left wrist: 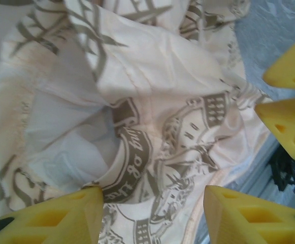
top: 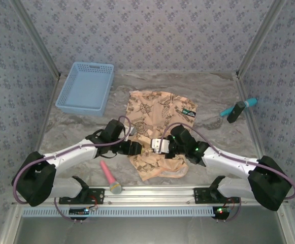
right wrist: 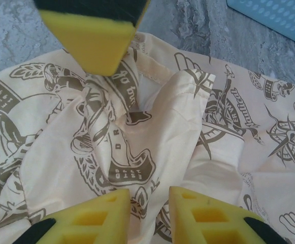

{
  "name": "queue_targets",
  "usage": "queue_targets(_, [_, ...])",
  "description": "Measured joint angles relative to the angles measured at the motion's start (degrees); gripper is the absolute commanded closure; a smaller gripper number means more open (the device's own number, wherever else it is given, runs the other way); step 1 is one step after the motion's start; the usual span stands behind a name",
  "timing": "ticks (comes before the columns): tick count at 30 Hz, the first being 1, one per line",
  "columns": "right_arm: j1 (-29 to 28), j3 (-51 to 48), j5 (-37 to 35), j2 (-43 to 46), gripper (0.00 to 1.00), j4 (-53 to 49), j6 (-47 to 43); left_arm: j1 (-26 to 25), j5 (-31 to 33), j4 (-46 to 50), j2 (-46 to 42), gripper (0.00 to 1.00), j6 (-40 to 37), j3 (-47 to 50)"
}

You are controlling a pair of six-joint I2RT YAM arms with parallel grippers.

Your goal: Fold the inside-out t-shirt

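Observation:
The inside-out t-shirt [top: 160,109], peach-tan with dark brown emblems, lies crumpled in the middle of the table, its near end bunched by the front rail. Both grippers meet low over its near half. My left gripper [top: 136,148] is open, and in the left wrist view [left wrist: 152,195] its yellow fingers [left wrist: 61,218] stand wide apart over rumpled shirt cloth [left wrist: 152,76]. My right gripper [top: 160,146] faces it. In the right wrist view [right wrist: 150,195] its jaws stand narrowly apart above a raised fold of the shirt [right wrist: 177,127], not clamping it.
A light blue basket [top: 86,86] stands at the back left. A pink-handled tool [top: 109,178] lies by the front rail on the left. A teal tool [top: 238,108] lies at the right edge. Patterned walls enclose the marbled table [top: 208,91].

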State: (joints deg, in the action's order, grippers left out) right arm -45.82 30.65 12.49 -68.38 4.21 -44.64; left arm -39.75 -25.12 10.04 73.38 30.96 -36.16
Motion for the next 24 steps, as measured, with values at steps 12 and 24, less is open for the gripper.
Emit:
queue_targets(12, [-1.0, 1.6, -1.2, -4.4, 0.69, 0.8, 0.0, -2.2, 10.1, 1.6, 3.6, 0.46, -1.1, -5.9])
queue_targets(24, [0.3, 4.6, -6.9, -9.6, 0.88, -1.2, 2.4, -3.8, 2.7, 1.2, -0.1, 0.9, -1.7, -0.7])
